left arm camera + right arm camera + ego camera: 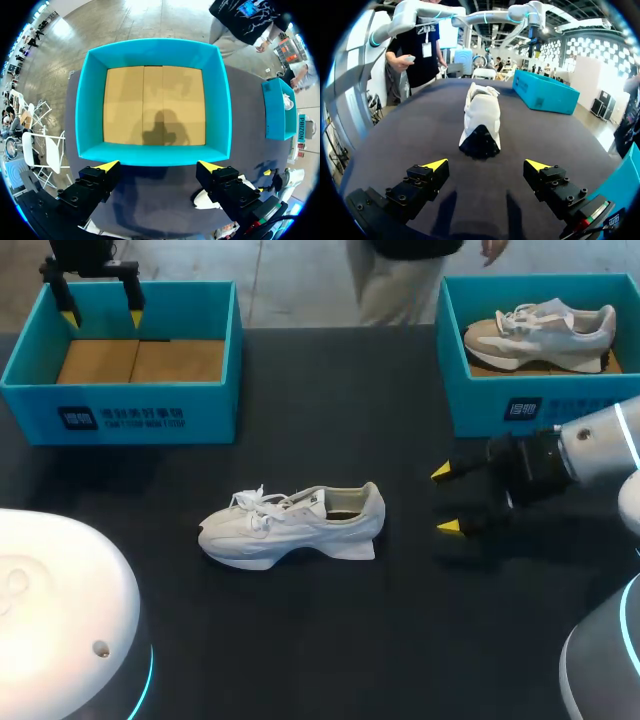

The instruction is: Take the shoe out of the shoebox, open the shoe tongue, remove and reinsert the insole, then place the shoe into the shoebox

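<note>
white shoe (293, 525) on table, right tool (448, 499) open nr heel

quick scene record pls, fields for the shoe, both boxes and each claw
shoe: white shoe, upright on its sole on the table, out of any box
left shoebox: teal, empty, bare cardboard floor
right shoebox: teal, holds a second shoe
left claw: open, above the left shoebox
right claw: open, tilted down above the table, facing the white shoe's heel, not touching it
</note>
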Controlling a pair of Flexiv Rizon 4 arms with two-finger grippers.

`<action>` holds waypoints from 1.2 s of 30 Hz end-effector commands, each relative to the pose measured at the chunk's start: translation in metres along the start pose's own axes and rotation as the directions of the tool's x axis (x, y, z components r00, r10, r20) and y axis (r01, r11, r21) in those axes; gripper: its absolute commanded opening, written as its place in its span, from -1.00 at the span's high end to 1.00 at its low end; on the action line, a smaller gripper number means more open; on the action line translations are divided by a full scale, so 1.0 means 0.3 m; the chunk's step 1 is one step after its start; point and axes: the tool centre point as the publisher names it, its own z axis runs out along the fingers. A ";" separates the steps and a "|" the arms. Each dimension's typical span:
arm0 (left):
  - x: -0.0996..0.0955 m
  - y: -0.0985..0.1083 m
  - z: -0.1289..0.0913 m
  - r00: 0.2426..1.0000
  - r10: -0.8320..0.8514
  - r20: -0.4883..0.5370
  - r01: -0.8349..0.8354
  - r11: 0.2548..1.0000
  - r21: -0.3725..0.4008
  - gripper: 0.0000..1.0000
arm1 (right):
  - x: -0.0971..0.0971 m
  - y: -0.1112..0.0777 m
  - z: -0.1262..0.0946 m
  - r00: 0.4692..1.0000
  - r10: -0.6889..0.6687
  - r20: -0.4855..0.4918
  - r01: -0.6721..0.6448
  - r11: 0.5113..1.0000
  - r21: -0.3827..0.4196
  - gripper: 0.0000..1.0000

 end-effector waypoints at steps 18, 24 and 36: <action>0.000 0.000 -0.001 1.000 0.000 0.001 0.000 1.000 -0.001 -1.00 | -0.004 -0.001 0.000 1.000 -0.007 -0.008 0.007 1.000 -0.012 -1.00; 0.000 0.000 -0.001 1.000 0.000 0.001 0.000 1.000 -0.001 -1.00 | -0.004 -0.001 0.000 1.000 -0.007 -0.008 0.007 1.000 -0.012 -1.00; 0.000 0.000 -0.001 1.000 0.000 0.001 0.000 1.000 -0.001 -1.00 | 0.004 0.026 0.087 0.999 0.007 0.046 -0.005 0.999 -0.045 -1.00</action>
